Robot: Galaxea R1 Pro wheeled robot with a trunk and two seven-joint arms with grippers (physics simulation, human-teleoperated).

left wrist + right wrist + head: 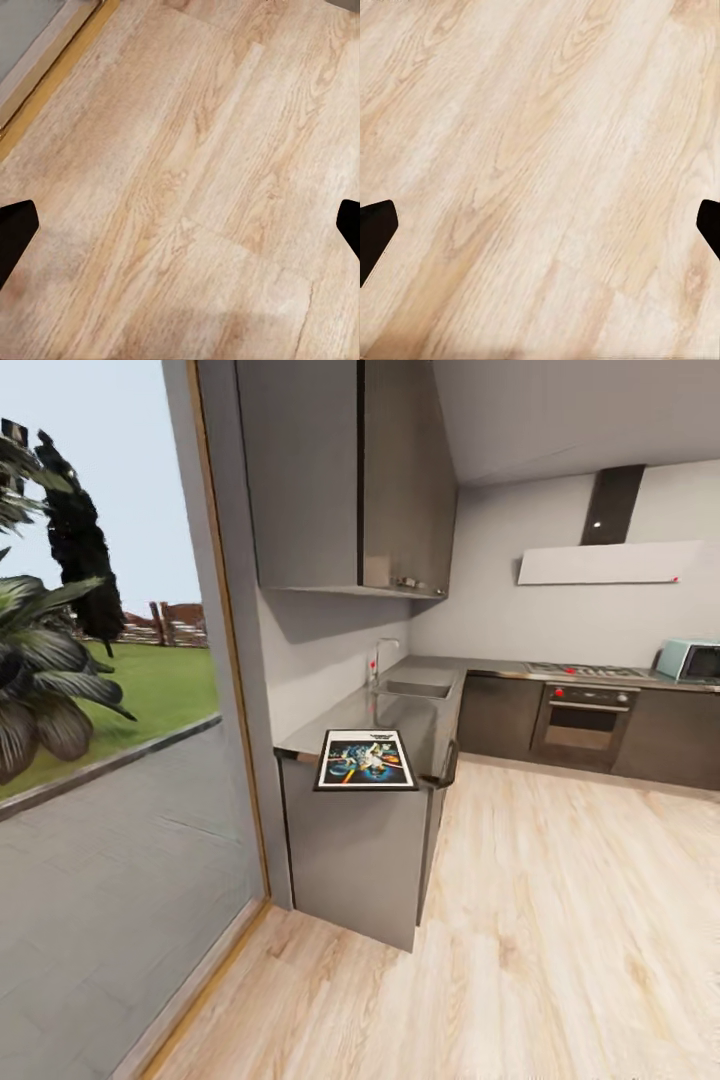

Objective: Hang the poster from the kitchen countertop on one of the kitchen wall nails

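The poster (pixel 366 759) is lying flat on the near end of the countertop (pixel 400 695), sticking out a little over its edge, at about 12 o'clock in the head view. Both arms are pointing down at the wood floor (pixel 180 180). The left gripper (pixel 180 225) is wide apart and holding nothing. The right gripper (pixel 540 229) is wide apart too, over bare floor.

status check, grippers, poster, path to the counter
Left gripper and right gripper open, empty, over wood floor. Poster flat on kitchen countertop end, untouched. Nothing in the way.
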